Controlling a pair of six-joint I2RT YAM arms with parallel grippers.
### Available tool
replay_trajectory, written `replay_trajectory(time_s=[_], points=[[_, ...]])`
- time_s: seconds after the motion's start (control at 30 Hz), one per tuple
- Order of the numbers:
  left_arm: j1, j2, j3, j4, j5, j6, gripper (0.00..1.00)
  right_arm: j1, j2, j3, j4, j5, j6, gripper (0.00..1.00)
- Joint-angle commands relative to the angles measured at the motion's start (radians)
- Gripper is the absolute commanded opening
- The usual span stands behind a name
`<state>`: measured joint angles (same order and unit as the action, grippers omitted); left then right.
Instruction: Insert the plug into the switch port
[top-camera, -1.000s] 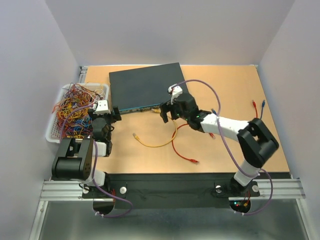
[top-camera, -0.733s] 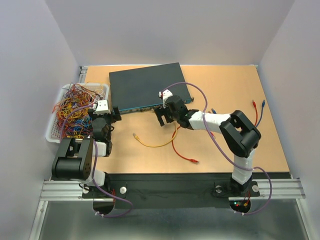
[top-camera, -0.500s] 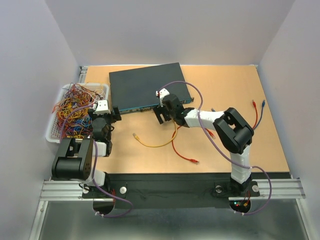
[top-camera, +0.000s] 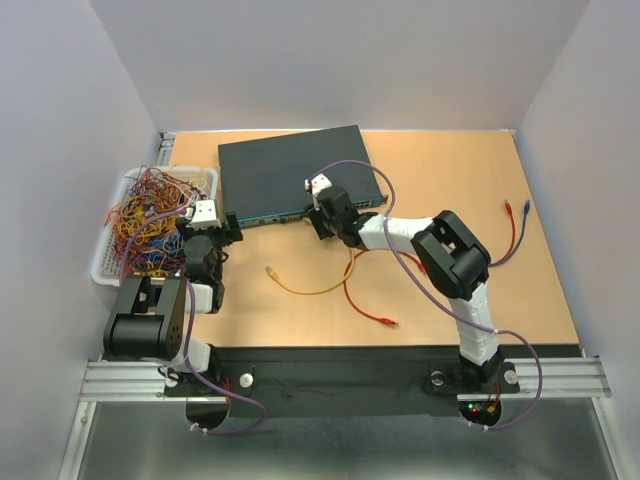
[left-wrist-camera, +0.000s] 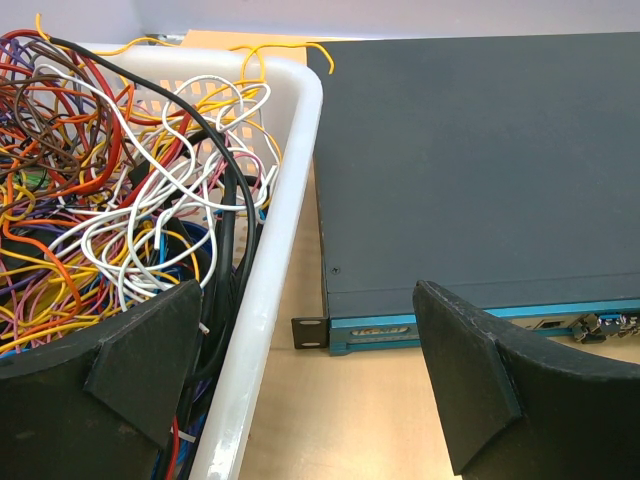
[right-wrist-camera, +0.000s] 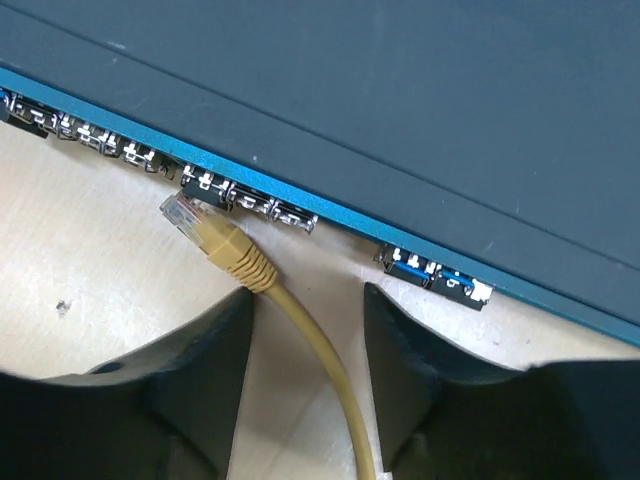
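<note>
Grasp stage: plug short of the ports, not yet seated.

The right claw (right-wrist-camera: 305, 300) is set astride the yellow cable (right-wrist-camera: 322, 372) behind the boot, jaws apart, a gap seen on one side, nothing clamped. The plug (right-wrist-camera: 190, 215) lies angled on the bench (right-wrist-camera: 80, 300), tip just beside the port row (right-wrist-camera: 250, 200) of the switch (right-wrist-camera: 400, 100). A firm pinch, then a squared push, is called for. The left claw (left-wrist-camera: 308, 300) is spread wide, empty, by the wire basket (left-wrist-camera: 290, 150).
</note>
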<state>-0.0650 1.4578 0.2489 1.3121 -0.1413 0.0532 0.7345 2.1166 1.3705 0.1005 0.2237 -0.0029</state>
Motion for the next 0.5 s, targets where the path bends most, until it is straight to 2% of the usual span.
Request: replay_trajectory(time_s=[0.0,0.07,0.1,0.13,0.23,0.33,0.47], points=[[0.011,-0.001,-0.003,0.223,-0.026,0.013,0.99,0.008,0.031,0.019,0.008,0.006,-0.002,0.45],[0.011,-0.007,-0.005,0.225,-0.059,0.002,0.99,0.009,0.032,0.009,0.010,-0.021,0.000,0.36],[0.011,-0.016,-0.003,0.214,-0.129,-0.025,0.99,0.008,0.031,-0.007,0.013,-0.032,0.000,0.28],[0.011,-0.048,0.012,0.181,-0.148,-0.041,0.99,0.008,0.031,-0.014,0.015,-0.049,0.001,0.23],[0.011,-0.073,0.061,0.053,-0.141,-0.030,0.99,0.009,0.016,-0.056,0.021,-0.085,0.030,0.08],[0.010,-0.105,0.084,-0.048,-0.136,-0.013,0.99,0.008,-0.032,-0.102,0.047,-0.101,0.047,0.00],[-0.019,-0.183,0.119,-0.168,-0.145,0.063,0.99,0.009,-0.107,-0.183,0.077,-0.118,0.060,0.01]])
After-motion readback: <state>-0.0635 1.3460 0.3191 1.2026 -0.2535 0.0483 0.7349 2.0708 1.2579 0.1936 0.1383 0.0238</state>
